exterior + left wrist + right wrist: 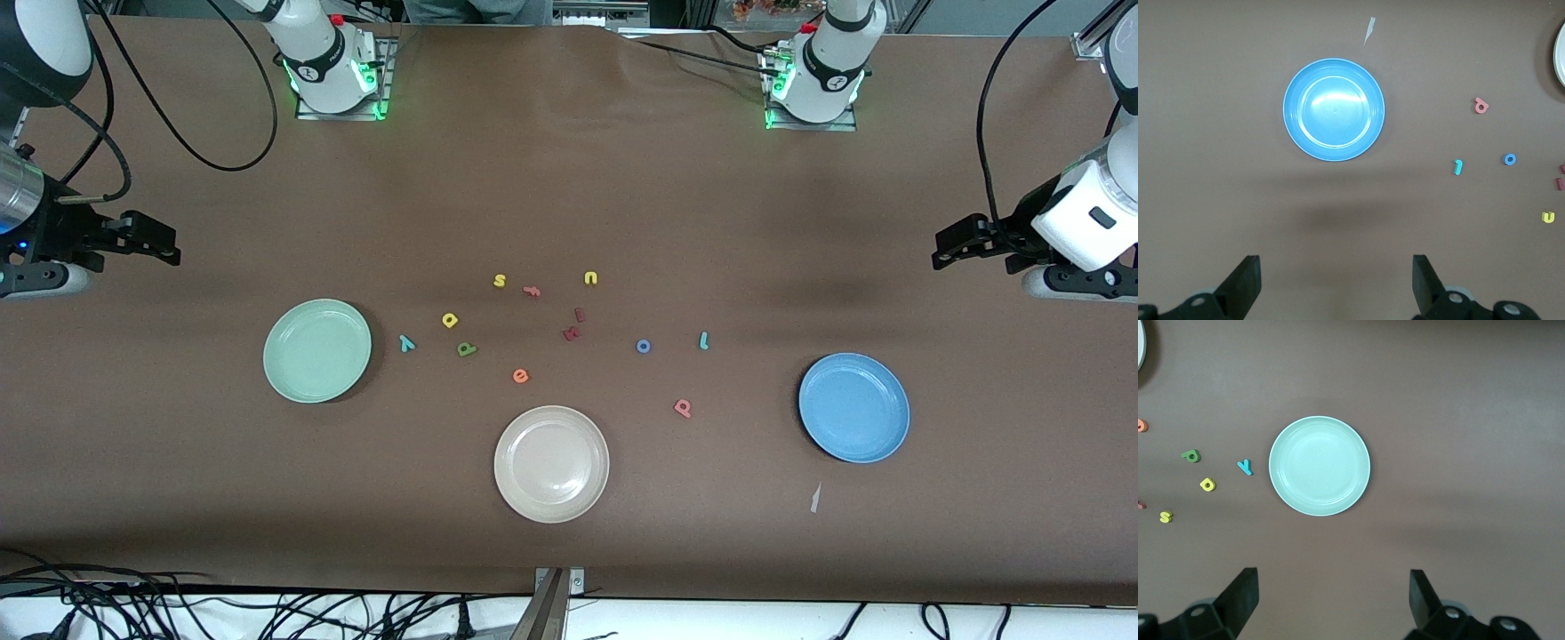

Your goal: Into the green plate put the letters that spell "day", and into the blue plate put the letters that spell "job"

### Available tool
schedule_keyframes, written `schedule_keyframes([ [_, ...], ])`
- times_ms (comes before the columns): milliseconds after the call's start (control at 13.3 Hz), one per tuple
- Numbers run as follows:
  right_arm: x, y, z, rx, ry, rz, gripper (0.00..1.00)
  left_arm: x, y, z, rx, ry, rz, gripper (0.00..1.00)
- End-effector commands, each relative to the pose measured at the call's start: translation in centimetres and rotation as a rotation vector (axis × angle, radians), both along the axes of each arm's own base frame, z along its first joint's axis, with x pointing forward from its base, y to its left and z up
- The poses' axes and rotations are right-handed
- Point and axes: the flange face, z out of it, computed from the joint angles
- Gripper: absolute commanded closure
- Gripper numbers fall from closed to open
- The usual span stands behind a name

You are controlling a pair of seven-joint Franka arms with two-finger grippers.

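Observation:
The green plate point(317, 350) point(1319, 465) lies toward the right arm's end, with the teal "y" point(407, 343) point(1245, 467), yellow "a" point(450, 320) and green "d" point(466, 349) beside it. The blue plate point(853, 407) point(1333, 109) lies toward the left arm's end. The teal "j" point(703, 340) point(1458, 167), blue "o" point(644, 346) and pink "b" point(683, 408) lie loose between it and the table's middle. My right gripper point(164, 242) point(1333, 597) hangs open and holds nothing, over bare table at its end. My left gripper point(947, 247) point(1336, 280) hangs likewise, open, at the other end.
A beige plate point(551, 462) sits nearest the front camera, mid-table. A yellow "s" point(500, 281), pink "f" point(532, 291), yellow "u" point(590, 278), two dark red letters point(572, 333) and an orange "e" point(521, 376) lie among the others. A pale scrap point(814, 498) lies near the blue plate.

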Motion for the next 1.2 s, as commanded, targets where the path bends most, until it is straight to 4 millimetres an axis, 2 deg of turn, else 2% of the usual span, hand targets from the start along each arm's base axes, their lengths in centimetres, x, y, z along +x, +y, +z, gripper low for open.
schedule_keyframes([
  [0, 0.3, -0.2, 0.5, -0.005, -0.011, 0.014, 0.0, -0.3, 0.3, 0.2, -0.008, -0.008, -0.017, 0.0],
  [375, 0.3, -0.1, 0.5, -0.006, -0.009, 0.019, 0.0, -0.1, 0.5, 0.5, -0.01, -0.025, -0.014, 0.0],
  [750, 0.3, -0.2, 0.5, -0.006, -0.009, 0.017, 0.0, -0.1, 2.0, 1.1, -0.005, -0.034, 0.007, 0.0],
  [1125, 0.3, -0.1, 0.4, -0.002, -0.009, 0.015, 0.0, 0.3, 1.4, 0.6, -0.008, -0.033, -0.001, 0.0],
])
